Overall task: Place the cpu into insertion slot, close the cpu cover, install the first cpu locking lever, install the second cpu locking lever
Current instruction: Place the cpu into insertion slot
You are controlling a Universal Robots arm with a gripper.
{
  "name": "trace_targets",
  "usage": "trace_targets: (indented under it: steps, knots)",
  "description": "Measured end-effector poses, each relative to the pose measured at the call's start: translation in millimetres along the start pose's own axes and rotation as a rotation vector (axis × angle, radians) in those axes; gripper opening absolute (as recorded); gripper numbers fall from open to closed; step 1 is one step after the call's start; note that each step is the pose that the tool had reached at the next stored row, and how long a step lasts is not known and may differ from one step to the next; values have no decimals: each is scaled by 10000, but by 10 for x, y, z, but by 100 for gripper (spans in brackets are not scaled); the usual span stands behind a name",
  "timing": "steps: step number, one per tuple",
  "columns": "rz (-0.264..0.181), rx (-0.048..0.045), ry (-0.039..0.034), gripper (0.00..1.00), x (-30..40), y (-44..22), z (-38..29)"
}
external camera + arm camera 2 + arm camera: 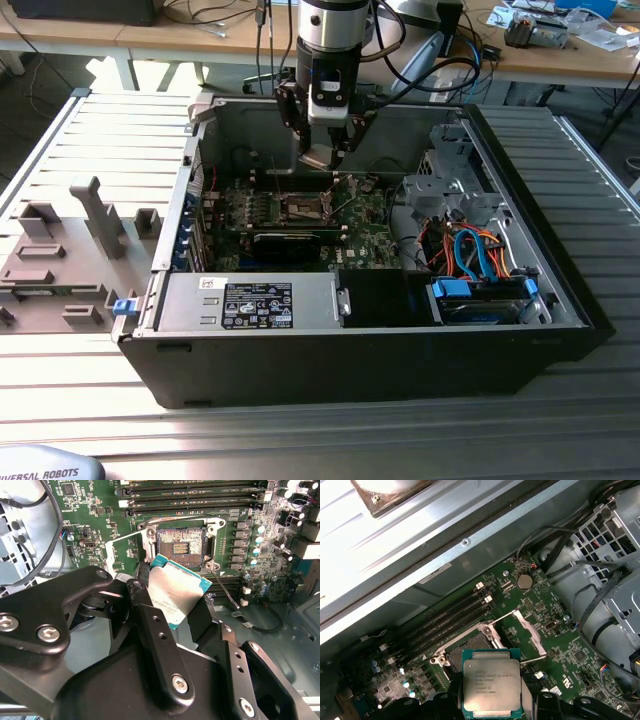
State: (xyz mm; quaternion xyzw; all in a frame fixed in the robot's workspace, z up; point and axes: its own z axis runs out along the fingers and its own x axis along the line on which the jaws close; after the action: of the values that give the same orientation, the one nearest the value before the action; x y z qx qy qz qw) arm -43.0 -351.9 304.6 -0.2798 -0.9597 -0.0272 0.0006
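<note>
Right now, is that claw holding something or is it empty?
The gripper: jaws closed on the cpu, which is not yet in the insertion slot.

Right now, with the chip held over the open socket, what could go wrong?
1. The silver-grey square chip looks turned and tilted in the jaws relative to the silver-bordered square socket. A corner may land first and damage the contacts.
2. The thin wire locking lever lies close beside the chip's corner and could snag it.
3. The silvery cover frame stands raised beside the socket, and the wide black jaws might clip it.
</note>
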Motion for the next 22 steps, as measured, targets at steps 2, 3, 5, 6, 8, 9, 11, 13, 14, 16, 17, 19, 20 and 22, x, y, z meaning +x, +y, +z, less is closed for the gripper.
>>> trace_targets:
  steps: [2,3,5,6,8,9,11,13,14,16,17,19,20,22]
  knots:
    - [19,0,-1,54,0,0,0]
    - [25,0,-1,54,0,0,0]
    - [36,-1,-2,54,0,0,0]
    - [41,0,-2,54,0,0,0]
    - [53,-1,-3,54,0,0,0]
    - [62,-1,-4,54,0,0,0]
    - [74,-2,-4,54,0,0,0]
    - [87,-2,-4,54,0,0,0]
    - [94,-1,-5,54,0,0,0]
    - [105,-1,-5,54,0,0,0]
    - [111,-2,-6,54,0,0,0]
    - [123,-2,-7,54,0,0,0]
    - [128,-2,-7,54,0,0,0]
    - [141,-3,-7,54,0,0,0]
